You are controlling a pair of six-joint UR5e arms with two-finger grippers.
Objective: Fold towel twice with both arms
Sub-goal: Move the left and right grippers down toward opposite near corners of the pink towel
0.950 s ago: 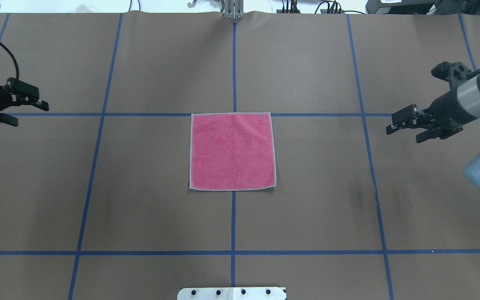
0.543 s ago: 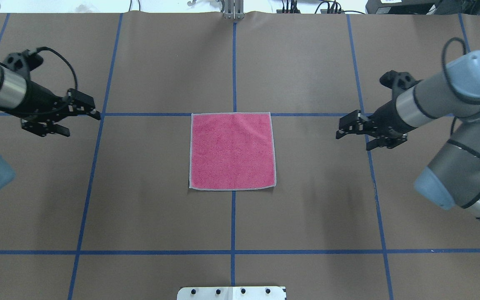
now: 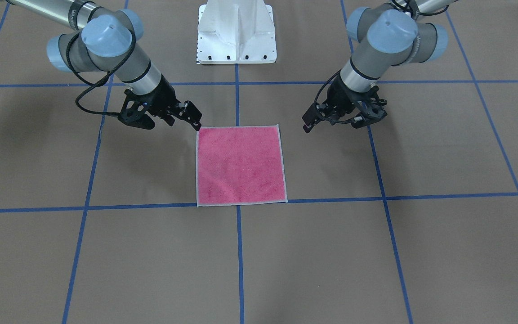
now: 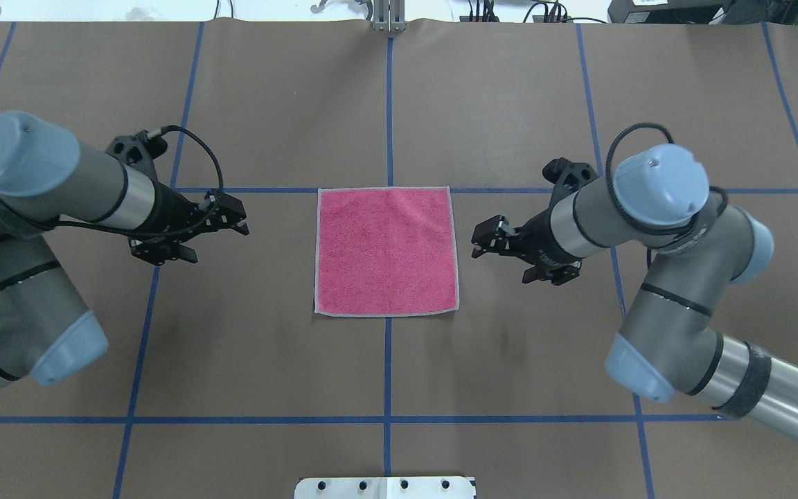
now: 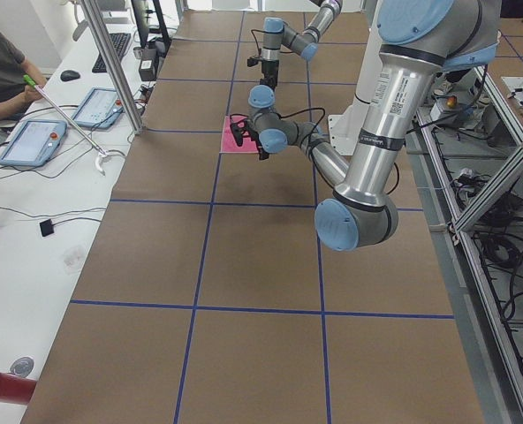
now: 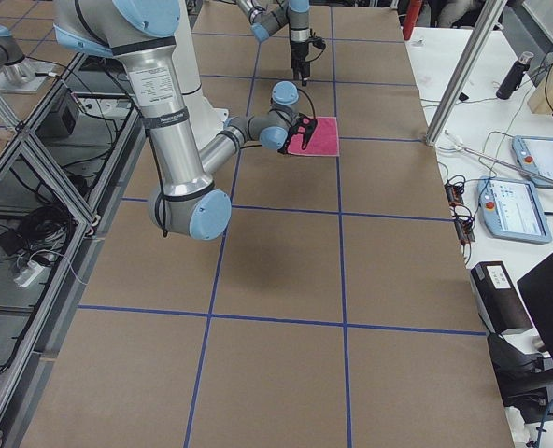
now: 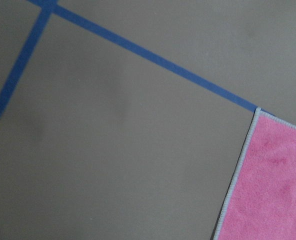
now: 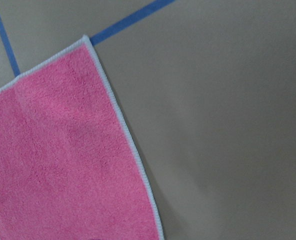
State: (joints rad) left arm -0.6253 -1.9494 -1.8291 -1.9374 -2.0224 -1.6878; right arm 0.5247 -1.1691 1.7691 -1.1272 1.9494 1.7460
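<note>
Left end effector (image 4: 220,244) and right end effector (image 4: 499,265) were held released on either side of the towel (image 4: 386,251), laid flat on the counter (image 4: 267,360), presumably so opposite edges could be gripped.

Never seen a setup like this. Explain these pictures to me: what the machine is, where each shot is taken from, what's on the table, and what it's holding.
This is a robot: a left arm and a right arm, both jointed, on a white base. One picture looks down from behind the robot and one faces it. Two look along the table from its ends, and two close-ups come from cameras on the wrists. A pink towel lies flat and unfolded on the brown table, which is marked with blue tape lines. The left gripper and right gripper, two-finger claws, hover open on either side of the towel. Neither holds anything.
</note>
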